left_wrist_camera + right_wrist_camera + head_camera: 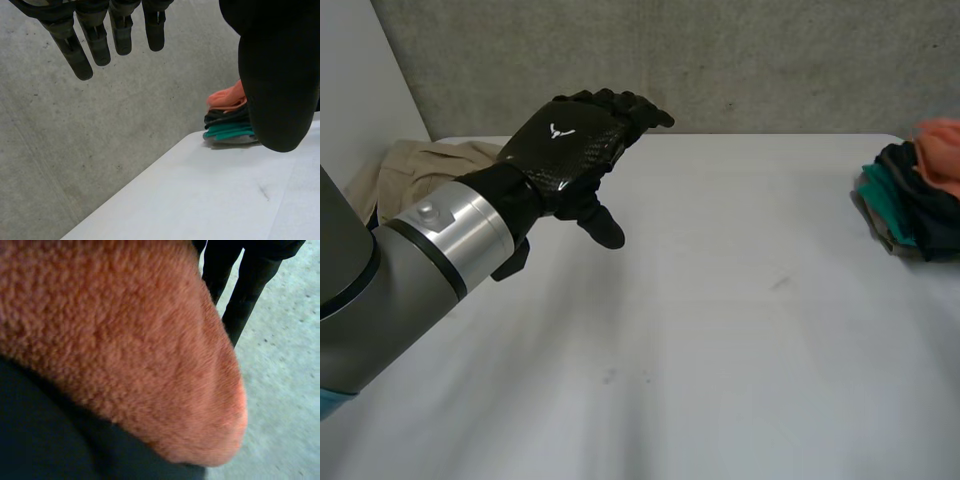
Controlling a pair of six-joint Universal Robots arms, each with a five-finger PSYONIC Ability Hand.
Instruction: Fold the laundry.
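Note:
My left hand (565, 150) hovers above the white table (720, 330) at its far left, open, with fingers (95, 40) straight and the thumb (275, 100) apart, holding nothing. A pile of laundry (915, 190) lies at the table's right edge: orange fleece on top, then dark, teal and grey cloth. From the left wrist the same pile (227, 117) lies beyond the thumb. In the right wrist view, orange fleece (125, 340) lies right under my right palm over a dark cloth (45, 440). Right-hand fingers (247, 285) reach past the fleece; a grip on it cannot be seen.
A crumpled beige garment (415, 170) lies at the table's far left corner, partly behind my left arm (410, 270). A grey concrete wall (720, 60) rises behind the table's far edge.

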